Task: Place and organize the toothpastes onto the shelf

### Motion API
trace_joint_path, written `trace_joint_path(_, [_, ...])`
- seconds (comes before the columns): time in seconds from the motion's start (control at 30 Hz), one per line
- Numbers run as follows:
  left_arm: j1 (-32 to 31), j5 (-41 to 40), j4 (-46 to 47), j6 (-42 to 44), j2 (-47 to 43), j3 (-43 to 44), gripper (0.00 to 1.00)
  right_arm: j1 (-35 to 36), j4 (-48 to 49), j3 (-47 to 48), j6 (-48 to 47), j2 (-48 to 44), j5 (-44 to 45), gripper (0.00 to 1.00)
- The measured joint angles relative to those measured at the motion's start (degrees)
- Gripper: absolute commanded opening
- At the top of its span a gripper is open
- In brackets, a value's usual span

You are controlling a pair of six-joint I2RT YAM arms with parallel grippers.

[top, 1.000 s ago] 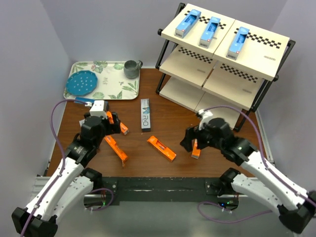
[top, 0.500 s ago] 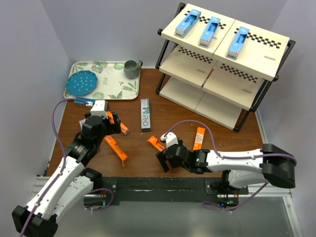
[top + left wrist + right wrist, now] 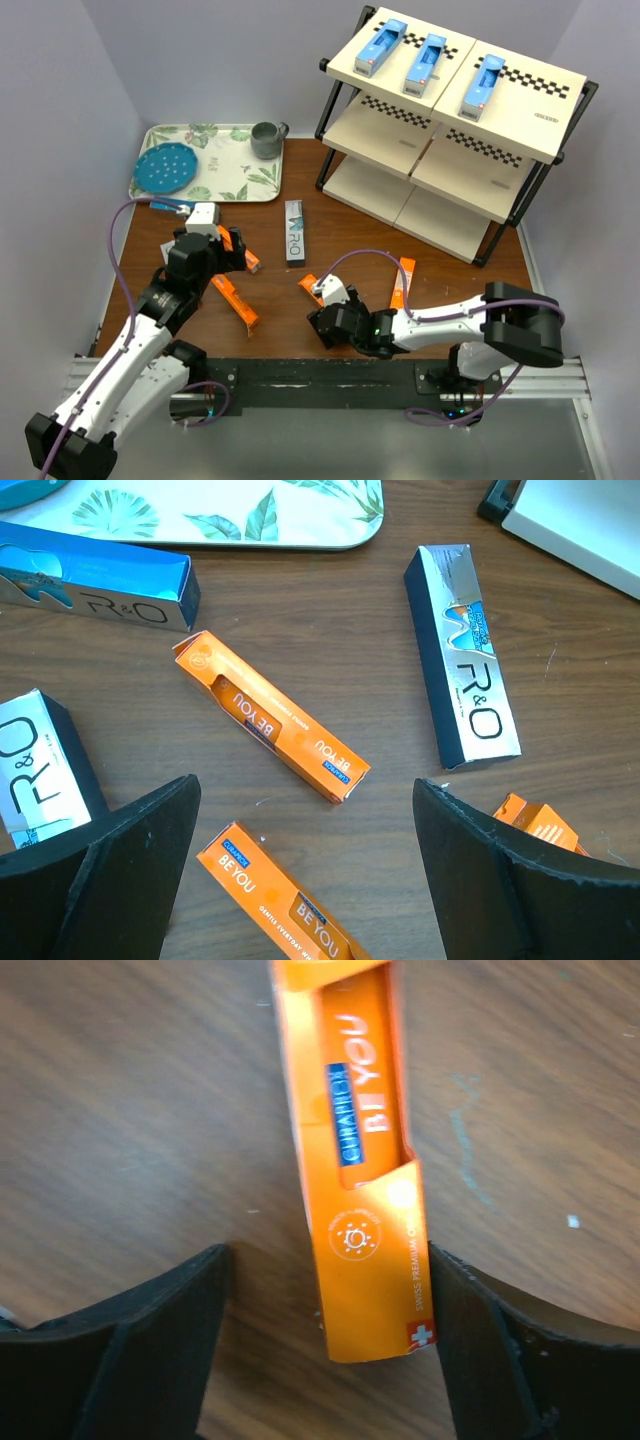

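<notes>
Three light blue toothpastes (image 3: 424, 63) lie on the top board of the shelf (image 3: 530, 115). On the table are a grey-and-teal box (image 3: 295, 231) and orange boxes (image 3: 235, 303), (image 3: 403, 283). My right gripper (image 3: 324, 312) is open and low over the middle orange box (image 3: 312, 288). In the right wrist view that box's end (image 3: 360, 1160) lies between the jaws of the gripper (image 3: 330, 1360), close to the right finger (image 3: 520, 1350). My left gripper (image 3: 215, 250) is open and empty. Its wrist view shows its open jaws (image 3: 305, 810) above orange boxes (image 3: 272, 716), (image 3: 285, 905) and the grey-and-teal box (image 3: 462, 670).
A leaf-patterned tray (image 3: 235, 185) at the back left holds a blue disc (image 3: 165, 168) and a grey mug (image 3: 266, 139). A blue box (image 3: 95, 580) lies beside the tray and another grey-and-teal box (image 3: 35, 770) under the left finger. The two lower shelf boards bear nothing.
My right gripper let go of an orange box, which now lies at the right, and swung left to the middle orange box. The left arm has barely moved.
</notes>
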Motion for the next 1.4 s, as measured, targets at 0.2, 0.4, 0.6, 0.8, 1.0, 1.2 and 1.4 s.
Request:
trace_joint_path(0.2, [0.0, 0.4, 0.1, 0.0, 0.2, 0.0, 0.93, 4.3, 1.0, 0.6, 0.1, 0.9, 0.3, 0.63])
trace_joint_path(0.4, [0.0, 0.7, 0.1, 0.0, 0.7, 0.0, 0.92, 5.5, 4.3, -0.6, 1.6, 0.9, 2.1, 0.53])
trace_joint_path(0.6, [0.0, 1.0, 0.1, 0.0, 0.9, 0.0, 0.92, 5.6, 7.8, -2.9, 4.2, 1.3, 4.9, 0.52])
trace_joint_path(0.8, [0.0, 1.9, 0.3, 0.0, 2.2, 0.0, 0.92, 5.7, 11.7, -3.8, 7.0, 2.7, 7.5, 0.57])
trace_joint_path(1.0, [0.0, 2.3, 0.3, 0.0, 3.2, 0.0, 0.92, 5.7, 13.0, -3.8, 8.6, 4.1, 9.7, 0.64])
trace_joint_path(1.2, [0.0, 2.8, 0.4, 0.0, 4.4, 0.0, 0.91, 6.1, 11.9, -1.8, 11.1, 6.6, 13.5, 0.59])
trace_joint_path(1.4, [0.0, 3.3, 0.7, 0.0, 6.0, 0.0, 0.91, 6.2, 8.4, -0.8, 14.7, 7.0, 16.0, 0.41])
